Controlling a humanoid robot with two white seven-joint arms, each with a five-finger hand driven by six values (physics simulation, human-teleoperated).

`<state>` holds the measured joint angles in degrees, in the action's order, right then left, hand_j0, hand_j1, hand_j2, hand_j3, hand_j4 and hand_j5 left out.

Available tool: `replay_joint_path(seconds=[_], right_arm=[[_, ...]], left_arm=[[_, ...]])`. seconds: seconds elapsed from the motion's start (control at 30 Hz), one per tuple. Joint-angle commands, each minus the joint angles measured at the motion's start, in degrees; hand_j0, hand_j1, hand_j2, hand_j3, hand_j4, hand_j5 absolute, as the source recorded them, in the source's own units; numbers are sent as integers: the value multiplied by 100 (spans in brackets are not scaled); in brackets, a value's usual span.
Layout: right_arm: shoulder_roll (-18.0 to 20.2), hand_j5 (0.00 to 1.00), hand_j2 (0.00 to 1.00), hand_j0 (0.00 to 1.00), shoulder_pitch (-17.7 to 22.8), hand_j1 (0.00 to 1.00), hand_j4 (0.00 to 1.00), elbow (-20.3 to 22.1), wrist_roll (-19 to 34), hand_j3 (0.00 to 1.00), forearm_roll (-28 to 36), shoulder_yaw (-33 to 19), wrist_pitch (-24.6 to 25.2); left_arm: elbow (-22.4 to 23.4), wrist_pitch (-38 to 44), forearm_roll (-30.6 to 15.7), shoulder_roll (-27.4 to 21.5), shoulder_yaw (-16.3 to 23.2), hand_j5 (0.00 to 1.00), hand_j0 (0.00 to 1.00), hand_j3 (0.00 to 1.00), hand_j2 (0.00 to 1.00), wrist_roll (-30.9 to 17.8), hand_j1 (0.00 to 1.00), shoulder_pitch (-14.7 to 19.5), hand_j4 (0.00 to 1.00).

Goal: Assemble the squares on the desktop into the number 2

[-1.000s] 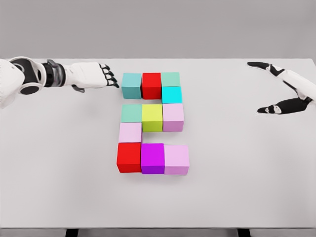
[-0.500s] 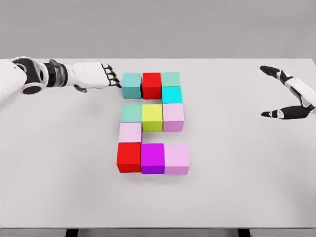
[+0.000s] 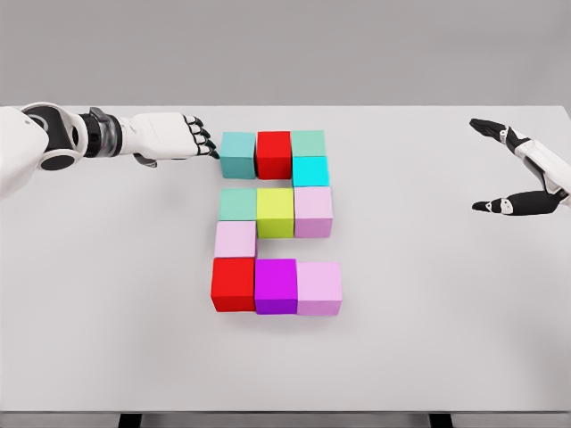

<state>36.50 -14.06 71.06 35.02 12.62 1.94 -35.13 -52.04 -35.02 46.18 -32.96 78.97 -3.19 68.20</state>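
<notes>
The coloured squares (image 3: 275,223) lie mid-table (image 3: 446,312), touching, in a 2 shape. The left hand (image 3: 174,136), fingers loosely extended, seems to reach the teal square (image 3: 237,153). The right hand (image 3: 522,174) is spread wide, holding nothing.

Setting: simulated test bench, not a lived-in room. Evidence: one plain white table (image 3: 446,339) filling the view from 3 to 9 o'clock; flat, featureless grey backdrop (image 3: 285,49) at 12 o'clock; dark table legs (image 3: 130,420) just showing at 6 o'clock; flat-coloured cubes (image 3: 276,212) at centre, rendered with uniform, textureless surfaces and soft, even lighting.
</notes>
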Motion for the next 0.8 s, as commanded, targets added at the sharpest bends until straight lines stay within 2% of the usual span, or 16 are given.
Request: replay_joint_path(seconds=[0.0,0.3,0.33,0.5,0.53,0.77], right_arm=[[6,100,100,100,0,100,100,4,-2,100,48,-1,13],[6,100,100,100,0,100,100,4,-2,100,48,-1,13],[-178,100,100,100,53,100,100,-57,-2,100,-550,34,13],[-178,100,100,100,53,100,100,-57,-2,100,-550,34,13],[-178,100,100,100,62,100,100,-5,-2,100,-550,34,13],[-178,100,100,100,62,100,100,4,-2,100,-550,34,13]], left_arm=[[1,2,-21,0,-13,96,96,96,96,3,96,0,96],[1,2,-21,0,-13,96,96,96,96,3,96,0,96],[80,2,-39,-79,-250,100,100,100,100,11,100,26,100],[80,2,-39,-79,-250,100,100,100,100,11,100,26,100],[80,2,-48,-194,-399,100,100,100,100,11,100,26,100],[80,2,-48,-185,-399,100,100,100,100,11,100,26,100]])
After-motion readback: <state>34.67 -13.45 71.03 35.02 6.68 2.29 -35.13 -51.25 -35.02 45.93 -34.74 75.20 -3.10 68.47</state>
